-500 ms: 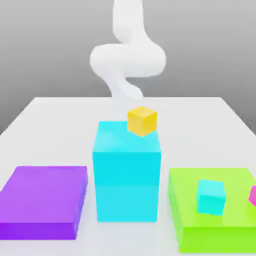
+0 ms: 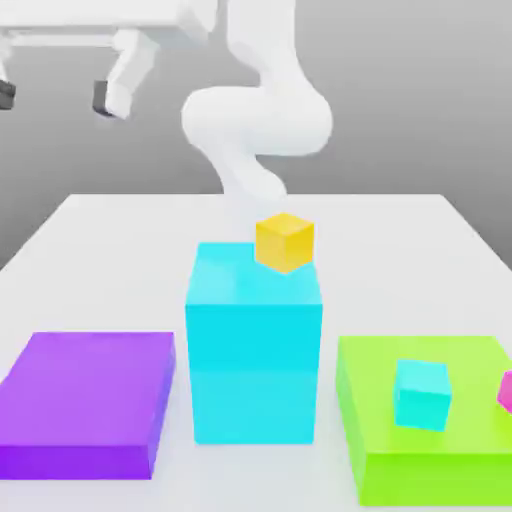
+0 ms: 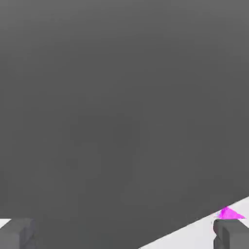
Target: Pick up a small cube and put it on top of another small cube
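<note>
Exterior view: the white arm point(image 2: 262, 110) rises behind the table point(image 2: 90, 240) and bends over toward the exterior view's left, where its pincer point(image 2: 55, 97) hangs high above the table's far corner on that side. Its two dark-tipped fingers point(image 2: 103, 97) stand wide apart with nothing between them.

A tall cyan block point(image 2: 254, 345) stands upright in the middle of the table. The small yellow-orange cube point(image 2: 284, 241) rests on its top face, at the far corner toward the exterior view's right, turned so one vertical edge faces the camera.

A flat purple slab point(image 2: 85, 400) lies near the front of the table on the exterior view's left, just beside the cyan block but apart from it. A flat green slab point(image 2: 430, 420) lies on the exterior view's right. A small cyan cube point(image 2: 421, 394) sits on the green slab, slightly turned. The small magenta-pink cube point(image 2: 505, 392) also sits on the green slab, at the picture's edge, so that just a sliver of it shows; it is near the cyan cube but not touching it.

Hand view: a grey backdrop, a strip of pale table, and a corner of a magenta block point(image 3: 228, 213) just beside one grey fingertip point(image 3: 233, 233). Whether that is the small pink cube cannot be told.
</note>
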Available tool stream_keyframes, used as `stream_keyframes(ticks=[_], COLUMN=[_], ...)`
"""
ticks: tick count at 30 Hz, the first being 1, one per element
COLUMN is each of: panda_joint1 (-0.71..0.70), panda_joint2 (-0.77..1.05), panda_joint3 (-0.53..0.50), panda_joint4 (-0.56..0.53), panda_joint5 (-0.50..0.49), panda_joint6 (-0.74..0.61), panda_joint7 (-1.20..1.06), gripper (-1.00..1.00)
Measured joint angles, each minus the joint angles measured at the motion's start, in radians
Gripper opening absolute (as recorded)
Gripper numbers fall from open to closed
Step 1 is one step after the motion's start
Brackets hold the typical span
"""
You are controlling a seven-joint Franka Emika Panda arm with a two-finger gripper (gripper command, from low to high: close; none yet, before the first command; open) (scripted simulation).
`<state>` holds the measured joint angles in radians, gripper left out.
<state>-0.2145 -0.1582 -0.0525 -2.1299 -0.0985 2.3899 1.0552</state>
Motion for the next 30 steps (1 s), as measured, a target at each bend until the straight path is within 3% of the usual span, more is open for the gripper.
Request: stream_keyframes(ticks=[8,19,23,24,30], panda_joint1=[-0.094,-0.232,-0.262,-0.266,-0.267], panda_joint2=[0.289,0.686,0.830,0.852,0.863], panda_joint3=[-0.048,-0.076,-0.056,-0.052,-0.051], panda_joint4=[0.076,0.181,0.219,0.224,0.227], panda_joint5=[0.043,0.195,0.224,0.227,0.231], panda_joint6=[0.045,0.103,0.188,0.204,0.212], panda_joint7=[0.056,0.075,0.067,0.065,0.063], gripper=[0.00,0.00,0.00,-1.00,-1.00])
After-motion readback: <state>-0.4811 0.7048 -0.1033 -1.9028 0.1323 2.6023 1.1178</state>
